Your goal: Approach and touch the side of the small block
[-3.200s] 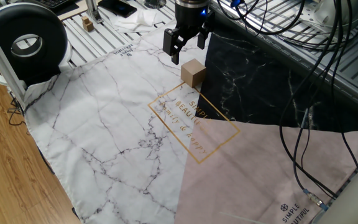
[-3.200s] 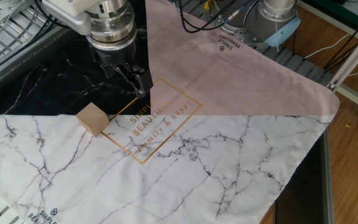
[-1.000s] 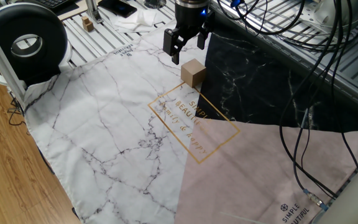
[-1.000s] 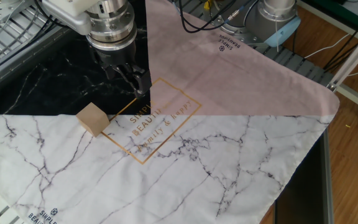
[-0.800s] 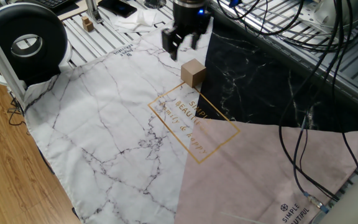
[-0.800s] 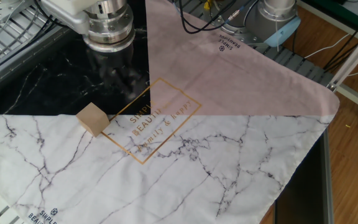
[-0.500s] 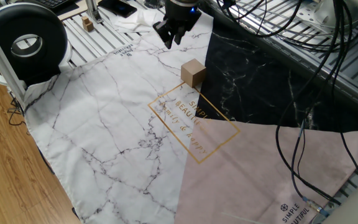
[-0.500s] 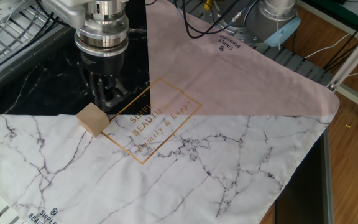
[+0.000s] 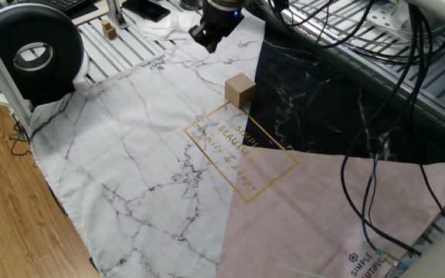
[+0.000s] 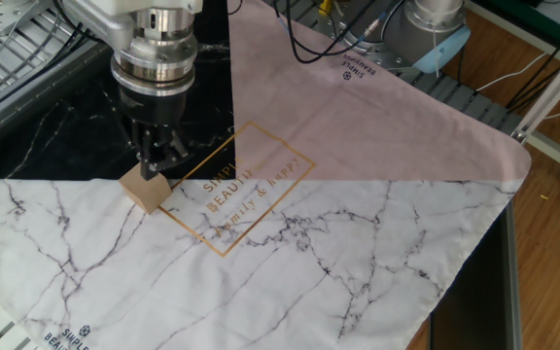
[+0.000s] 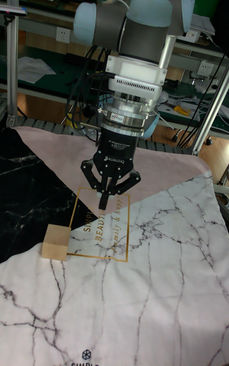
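Note:
The small block (image 9: pixel 239 90) is a plain tan cube. It rests on the cloth where the white marble meets the black marble, beside a gold printed frame. My gripper (image 9: pixel 206 42) is shut with nothing between its fingers. It hangs above the cloth, apart from the block. In the other fixed view the gripper (image 10: pixel 150 167) has its tips just over the block's (image 10: pixel 145 188) far top edge. In the tall fixed view the gripper (image 11: pixel 104 203) is to the right of the block (image 11: pixel 56 241) and higher than it.
The patchwork cloth (image 9: pixel 145 154) covers the table in white marble, black marble and pink. A black round device (image 9: pixel 33 50) stands at the left edge. A tiny wooden block (image 9: pixel 109 29) sits far back. Cables (image 9: pixel 377 116) hang at the right. The arm's base (image 10: pixel 426 29) is behind the pink part.
The gripper has swung and turned about its axis. It left its spot right beside the block and now hangs behind the block. The block has not moved.

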